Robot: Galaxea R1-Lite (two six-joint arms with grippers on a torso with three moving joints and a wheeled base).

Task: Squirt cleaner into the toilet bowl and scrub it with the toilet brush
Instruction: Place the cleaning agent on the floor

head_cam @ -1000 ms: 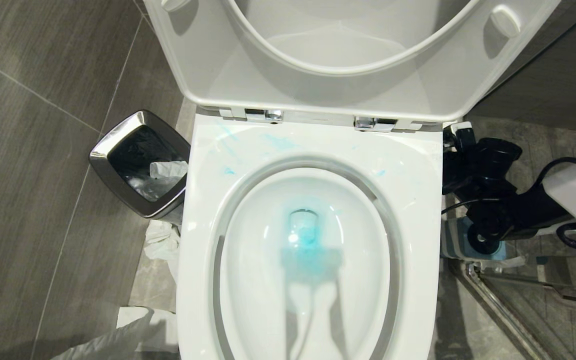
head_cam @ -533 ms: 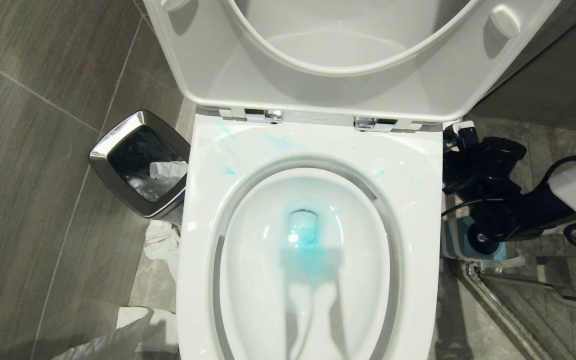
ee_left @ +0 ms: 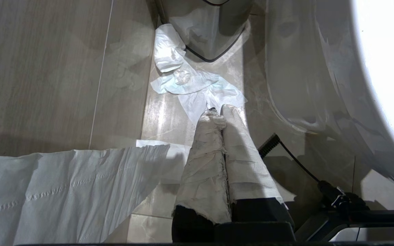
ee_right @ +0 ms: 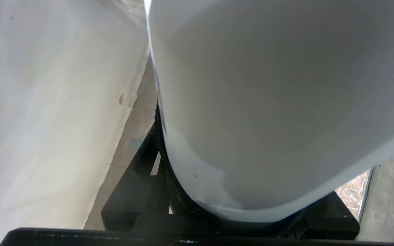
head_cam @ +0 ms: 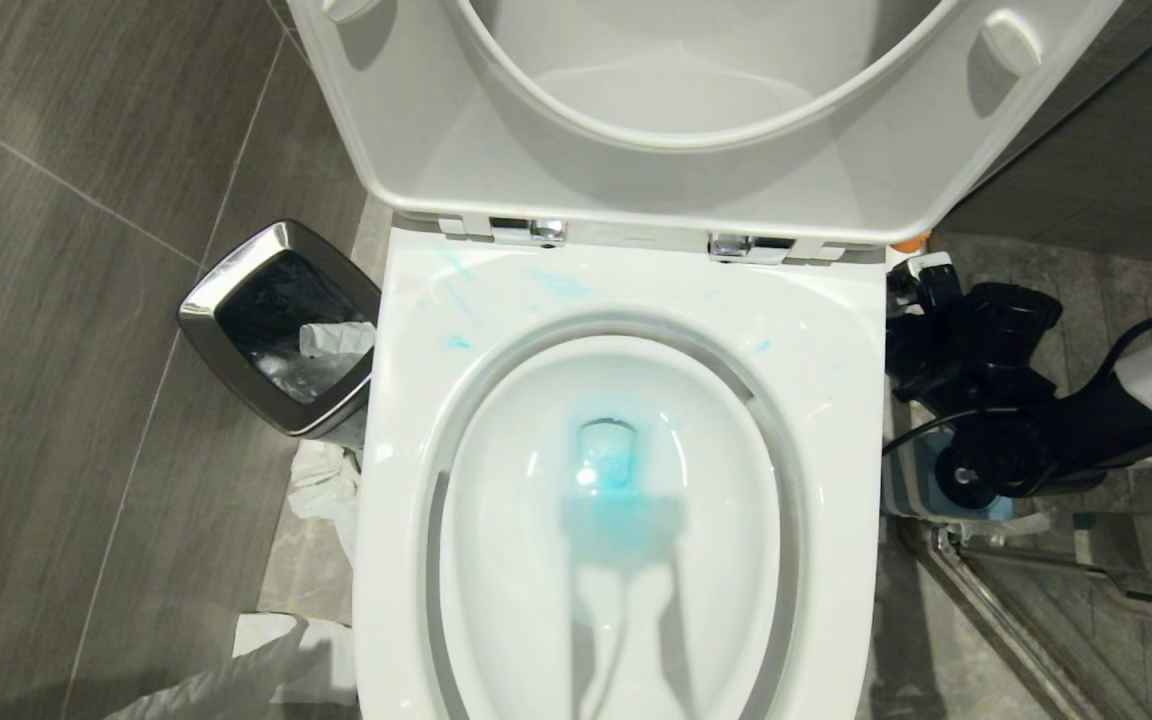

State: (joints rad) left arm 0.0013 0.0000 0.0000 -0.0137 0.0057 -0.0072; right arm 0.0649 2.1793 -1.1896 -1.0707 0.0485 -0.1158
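Here we see the toilet bowl (head_cam: 836,400) filling the middle of the head view, with its seat (head_cam: 536,100) and lid (head_cam: 416,150) both raised at the far side. The cleaner (head_cam: 616,480) shows as a turquoise tint in the water at the bottom of the basin. There are also thin blue streaks and spots on the far part of the rim, mostly towards the left.

Our right gripper (head_cam: 921,285) is low on the right of the bowl, just beside its far right corner. In the right wrist view a smooth white rounded body (ee_right: 268,102) fills the space between the black fingers. The jaws stand partly open and closed against it, so we take it as held. We cannot tell what it is.

Of the toilet brush we can make out only the blue holder (head_cam: 921,490) with its striped base. It stands on the floor on the right of the bowl, partly under the right wrist.

Our left gripper (ee_left: 219,111) hangs near the floor on the left of the bowl. Its wrapped fingers (ee_left: 204,153) are pressed together with nothing between them. Crumpled tissue (ee_left: 190,85) lies on the tiles just beyond them. A chrome-rimmed bin (head_cam: 226,290) stands on the left, close beside the bowl.
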